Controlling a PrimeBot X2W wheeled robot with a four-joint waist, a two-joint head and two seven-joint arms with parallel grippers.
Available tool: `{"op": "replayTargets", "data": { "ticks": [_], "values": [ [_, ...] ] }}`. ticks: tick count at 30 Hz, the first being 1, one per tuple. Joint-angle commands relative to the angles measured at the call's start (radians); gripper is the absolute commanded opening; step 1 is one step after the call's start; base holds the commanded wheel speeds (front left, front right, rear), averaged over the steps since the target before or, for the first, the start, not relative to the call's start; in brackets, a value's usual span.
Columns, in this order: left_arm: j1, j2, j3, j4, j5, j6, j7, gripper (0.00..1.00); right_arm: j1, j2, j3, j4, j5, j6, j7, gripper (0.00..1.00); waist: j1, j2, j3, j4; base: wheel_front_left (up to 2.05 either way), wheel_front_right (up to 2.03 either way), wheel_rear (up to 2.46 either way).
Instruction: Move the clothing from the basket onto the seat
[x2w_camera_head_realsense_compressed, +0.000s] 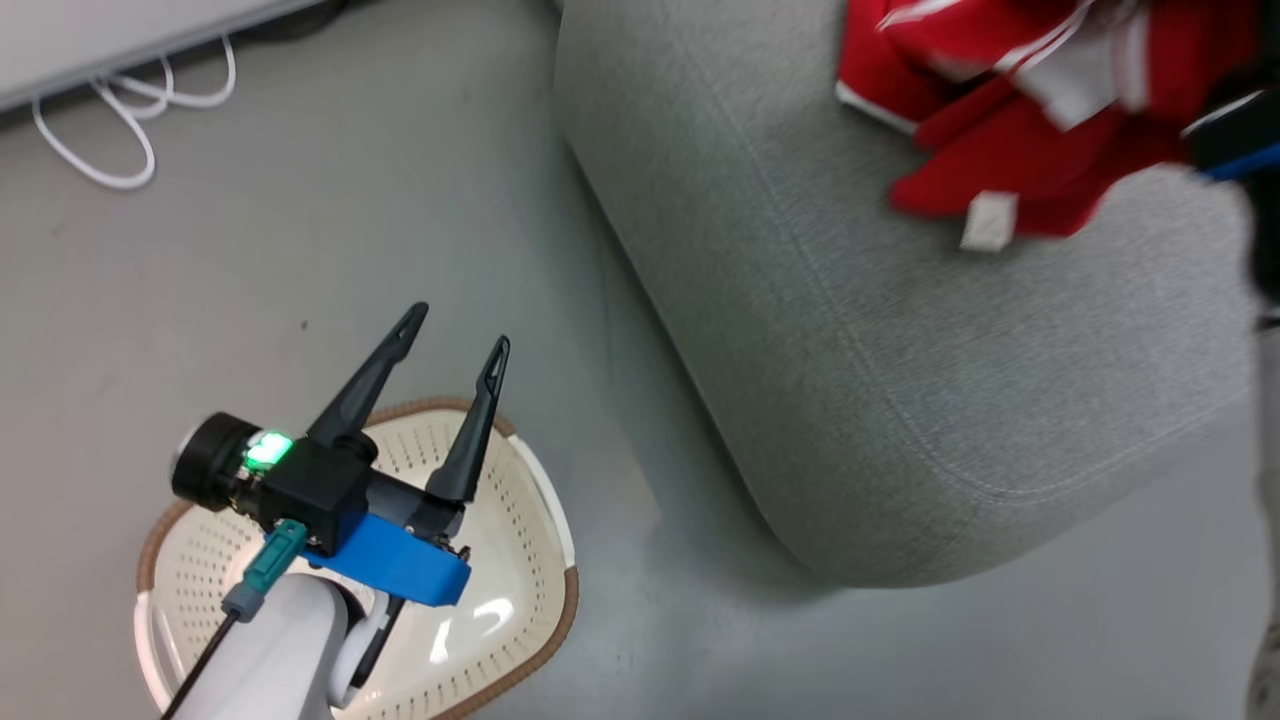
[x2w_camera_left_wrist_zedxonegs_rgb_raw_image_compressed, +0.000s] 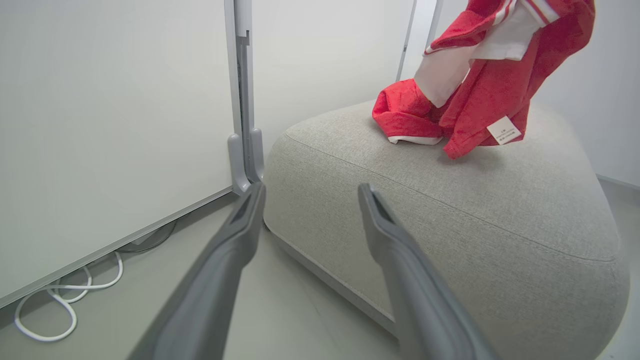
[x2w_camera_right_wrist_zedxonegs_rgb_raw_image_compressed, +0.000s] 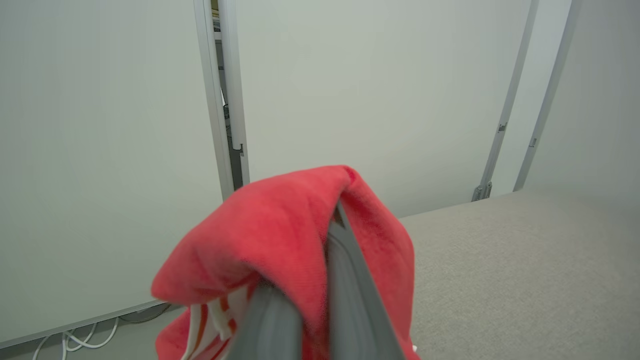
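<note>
On rounded fabric seat (x2w_camera_head_realsense_compressed: 900, 400) — soft clothing (x2w_camera_head_realsense_compressed: 1010, 140)

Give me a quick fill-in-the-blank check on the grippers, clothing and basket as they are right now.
1. The right gripper is ____ on the clothing.
2. The left gripper hangs above the basket with its jaws ____.
3. The basket stands on the ____, beside the seat.
4. The clothing bears a small ____ tag.
Missing words: shut; open; floor; white.
</note>
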Motion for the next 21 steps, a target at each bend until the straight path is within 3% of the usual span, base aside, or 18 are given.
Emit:
{"op": "replayTargets", "data": {
  "ticks": [1,10,21],
  "values": [
    [-0.02,0.01,0.001,-0.009,0.005,-0.001,-0.005,1.0,-0.032,-0.018,-0.015,-0.01,-0.01,0.001,0.004,0.0,-0.0001,0.0,0.057,0.025,0.0,0.0,0.0],
    [-0.109,0.06,-0.071,-0.077,0.014,-0.001,-0.001,1.0,-0.19,-0.099,-0.212,0.005,-0.031,0.001,-0.002,0.0,-0.0001,0.0,0.195,0.077,0.0,0.0,0.0],
    [-0.23,0.055,-0.128,-0.136,0.007,0.0,-0.002,1.0,-0.181,-0.103,-0.334,0.21,-0.165,0.0,-0.082,0.0,-0.0001,0.0,0.309,0.184,0.0,0.0,0.0]
  ]
}}
